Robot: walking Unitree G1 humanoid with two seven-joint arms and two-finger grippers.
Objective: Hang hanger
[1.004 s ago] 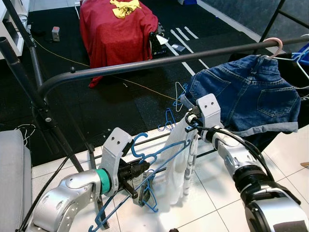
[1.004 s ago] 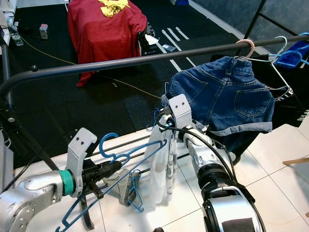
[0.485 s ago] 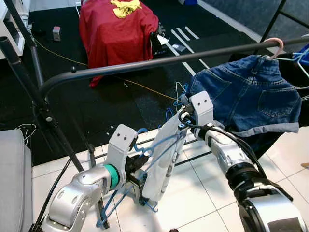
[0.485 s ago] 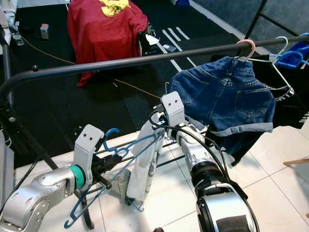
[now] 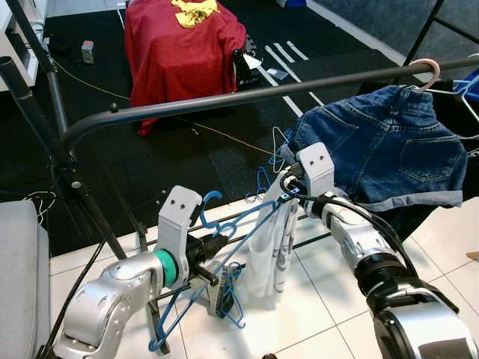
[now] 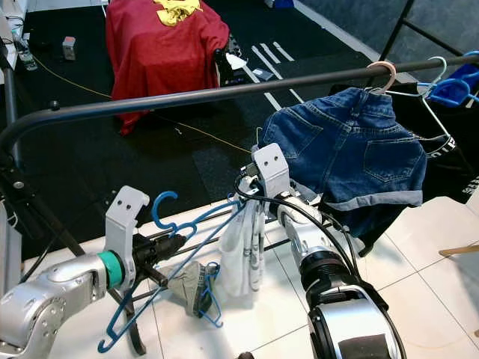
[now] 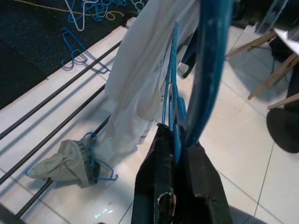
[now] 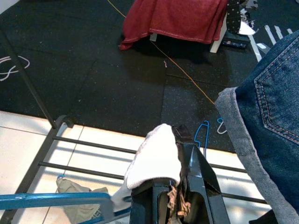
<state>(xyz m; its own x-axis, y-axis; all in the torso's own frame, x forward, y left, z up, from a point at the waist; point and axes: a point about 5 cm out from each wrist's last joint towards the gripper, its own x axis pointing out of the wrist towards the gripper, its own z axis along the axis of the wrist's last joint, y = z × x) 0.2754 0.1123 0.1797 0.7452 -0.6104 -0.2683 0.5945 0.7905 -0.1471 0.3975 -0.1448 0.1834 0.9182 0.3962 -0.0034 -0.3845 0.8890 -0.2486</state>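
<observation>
left eye view: the left gripper (image 5: 213,250) pinches the blue hanger (image 5: 224,224) near its hook, below the dark rail (image 5: 224,97). the right gripper (image 5: 288,183) clamps the white garment (image 5: 271,247) that droops beneath it. denim shorts (image 5: 389,146) hang on the rail just beyond the right gripper.

left wrist view: the black fingers (image 7: 161,158) are closed on the hanger's blue wire, the white garment ahead; a grey cloth on a spare hanger (image 7: 70,161) lies on the tiles below.

right wrist view: the fingers (image 8: 194,165) are shut on white cloth; a red cloth (image 8: 177,18) lies far ahead.
</observation>
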